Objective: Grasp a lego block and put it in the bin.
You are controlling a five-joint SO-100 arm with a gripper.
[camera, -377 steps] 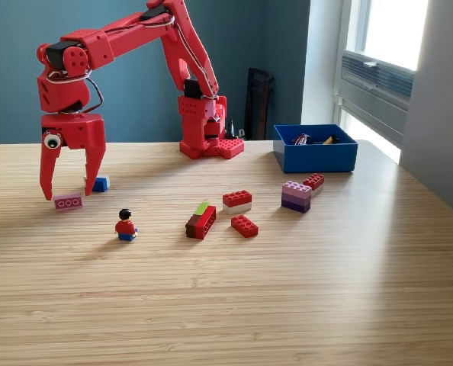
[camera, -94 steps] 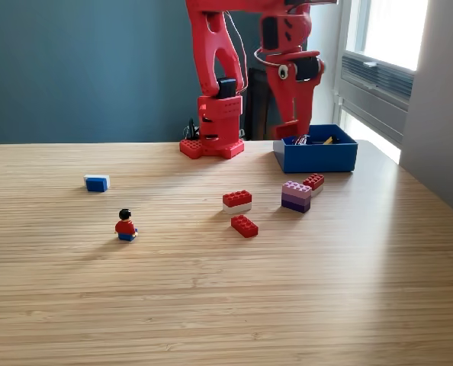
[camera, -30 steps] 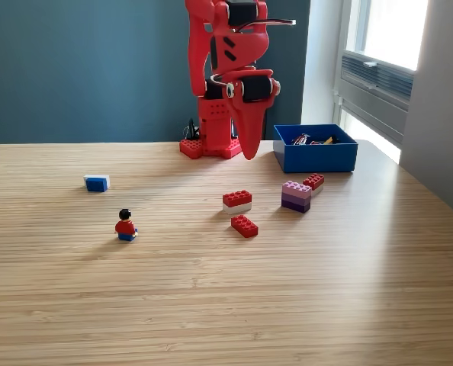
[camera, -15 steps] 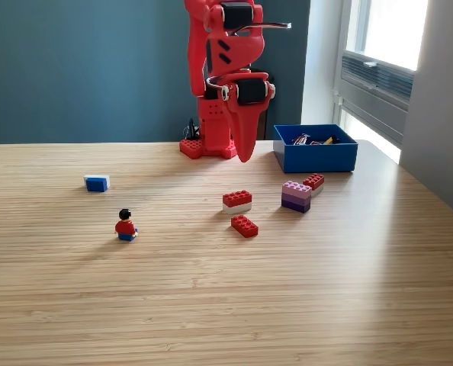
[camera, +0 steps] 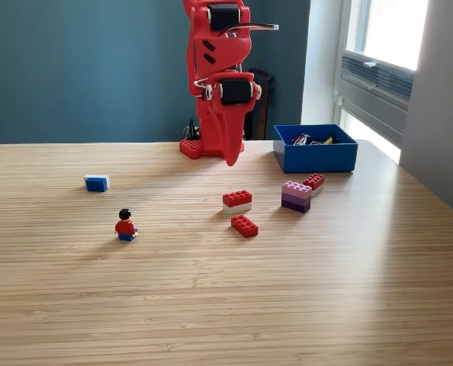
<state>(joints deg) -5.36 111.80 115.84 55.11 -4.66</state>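
The blue bin (camera: 315, 153) sits at the table's (camera: 226, 305) far right in the exterior view, a few pieces inside. The red gripper (camera: 231, 161) hangs beside it, apparently closed and empty, above a red-and-white block (camera: 237, 201).

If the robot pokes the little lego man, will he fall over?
Probably yes. The lego man sits upright on the table, taller than he is wide, so a push up high would likely tip him. He looks like hard plastic, so he should stay stiff, not bend. The wooden table looks smooth, so a low nudge might just slide him.
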